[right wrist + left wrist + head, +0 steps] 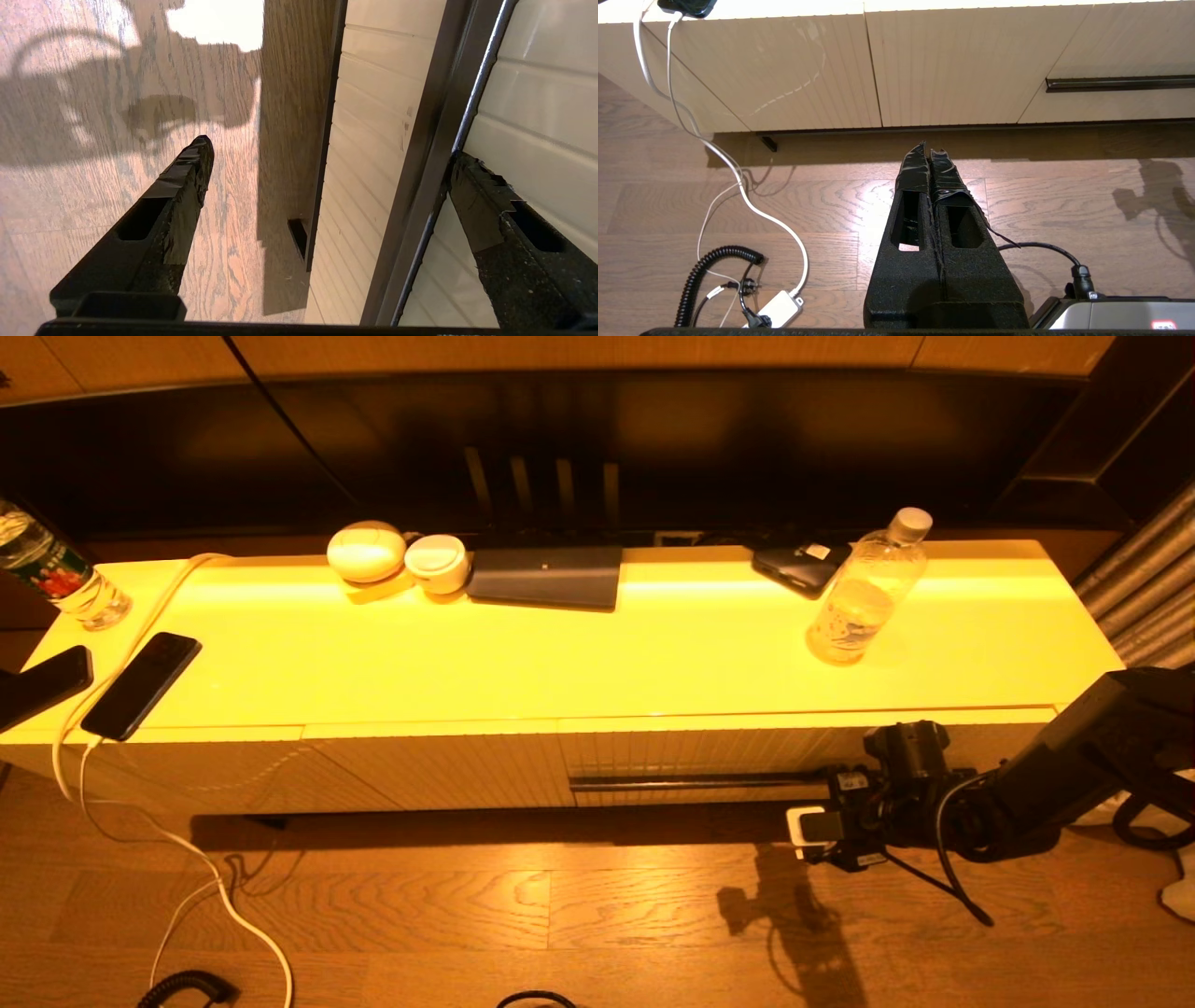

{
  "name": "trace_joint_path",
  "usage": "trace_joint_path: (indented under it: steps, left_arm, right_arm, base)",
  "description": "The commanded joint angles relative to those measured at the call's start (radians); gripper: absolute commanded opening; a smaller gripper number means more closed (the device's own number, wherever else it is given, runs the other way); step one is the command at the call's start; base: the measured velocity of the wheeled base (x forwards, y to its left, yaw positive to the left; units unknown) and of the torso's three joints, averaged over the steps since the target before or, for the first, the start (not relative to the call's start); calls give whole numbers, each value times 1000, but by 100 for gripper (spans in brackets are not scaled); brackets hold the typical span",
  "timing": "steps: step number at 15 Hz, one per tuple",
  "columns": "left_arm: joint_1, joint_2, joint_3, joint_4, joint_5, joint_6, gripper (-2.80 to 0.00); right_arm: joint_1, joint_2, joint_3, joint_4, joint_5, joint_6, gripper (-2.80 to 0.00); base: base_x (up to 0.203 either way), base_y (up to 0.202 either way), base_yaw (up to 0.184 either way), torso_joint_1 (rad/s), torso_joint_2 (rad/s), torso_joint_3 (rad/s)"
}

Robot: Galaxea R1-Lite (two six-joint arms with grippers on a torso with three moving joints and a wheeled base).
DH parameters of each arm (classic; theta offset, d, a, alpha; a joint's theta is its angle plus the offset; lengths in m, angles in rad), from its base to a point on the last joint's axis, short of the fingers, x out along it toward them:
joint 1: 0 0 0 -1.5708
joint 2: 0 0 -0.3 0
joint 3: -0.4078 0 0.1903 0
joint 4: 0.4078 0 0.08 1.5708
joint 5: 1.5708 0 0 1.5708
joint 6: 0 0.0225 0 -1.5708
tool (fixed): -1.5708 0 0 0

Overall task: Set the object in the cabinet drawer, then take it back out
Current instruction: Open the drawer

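The clear water bottle (864,593) with a white cap stands upright on the right part of the yellow cabinet top (560,653). Below it the ribbed cabinet drawer (747,751) sits flush in the cabinet front. My right gripper (822,803) is low in front of it and open. In the right wrist view the right gripper (331,150) has one fingertip (467,177) at the dark handle slot (439,154) and the other over the floor. My left gripper (927,151) is shut on nothing and hangs above the floor before the cabinet's left panels.
A bottle with a green-and-red label (51,569) stands at the far left. Two phones (140,684) lie there, with a white cable (84,775) trailing to the floor. Round white items (366,551), a dark flat box (546,576) and a dark pouch (798,565) line the back.
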Motion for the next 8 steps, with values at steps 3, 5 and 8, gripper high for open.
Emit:
trace_joint_path:
  steps: [3,5,8]
  left_arm:
    - [0,0,2,0,0,0,-280]
    - [0,0,2,0,0,0,-280]
    - [0,0,2,0,0,0,-280]
  right_arm:
    - [5,-53,65,70,3,-7,0]
    - [7,-52,75,74,3,-7,0]
    - [8,-46,121,78,3,-7,0]
  base:
    - [0,0,0,0,0,0]
    - [0,0,0,0,0,0]
    - [0,0,0,0,0,0]
